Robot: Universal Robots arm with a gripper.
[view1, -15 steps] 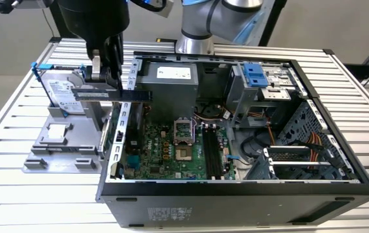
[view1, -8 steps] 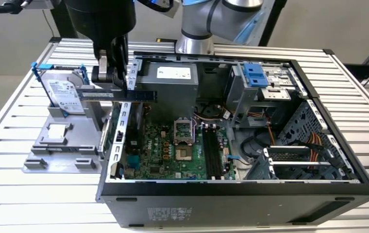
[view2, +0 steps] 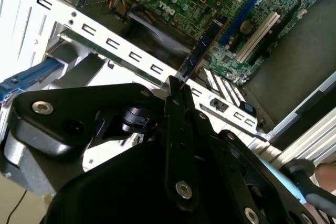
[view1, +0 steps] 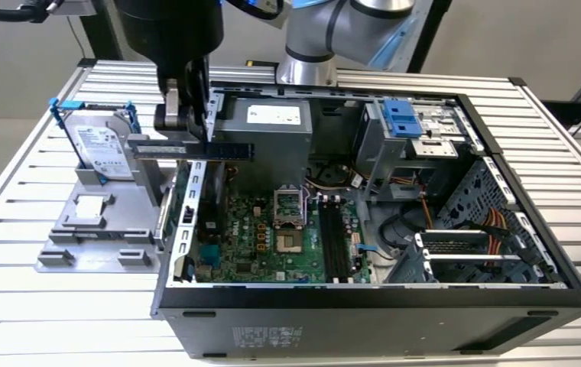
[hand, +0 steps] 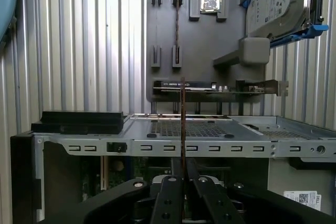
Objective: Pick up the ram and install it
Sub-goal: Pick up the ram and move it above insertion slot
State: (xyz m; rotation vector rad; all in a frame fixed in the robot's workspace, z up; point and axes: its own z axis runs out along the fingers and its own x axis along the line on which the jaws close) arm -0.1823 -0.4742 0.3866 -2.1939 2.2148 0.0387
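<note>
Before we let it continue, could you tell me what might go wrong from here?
The gripper pinches the ram at one narrow spot, so it might tilt. It hangs above the case's metal wall and could clip it if lowered. Cables lie close to the memory slots and might snag.

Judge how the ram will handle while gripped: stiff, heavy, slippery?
Probably stiff: the ram juts from the gripper without visible sag. Likely light: it looks a thin, flat board, edge-on in the first wrist view. It might pivot if bumped, as much of its length sticks out beyond the pinch.
</note>
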